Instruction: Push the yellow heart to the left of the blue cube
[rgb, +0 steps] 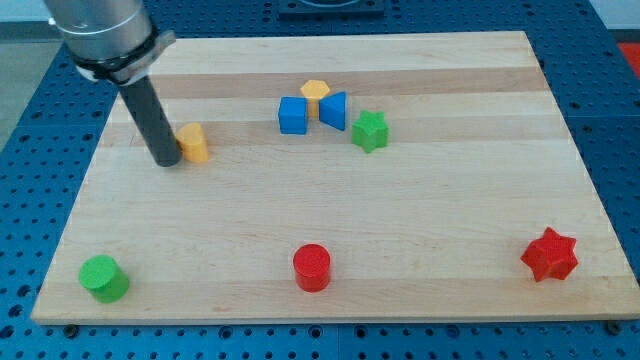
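The yellow heart lies on the wooden board at the view's left, upper part. My tip stands just left of it, touching or nearly touching its left side. The blue cube sits well to the right of the heart, near the view's top centre. Between the heart and the cube the board is bare.
A yellow hexagon block sits just above and between the blue cube and a blue triangular block. A green star lies right of them. A green cylinder, a red cylinder and a red star lie along the bottom.
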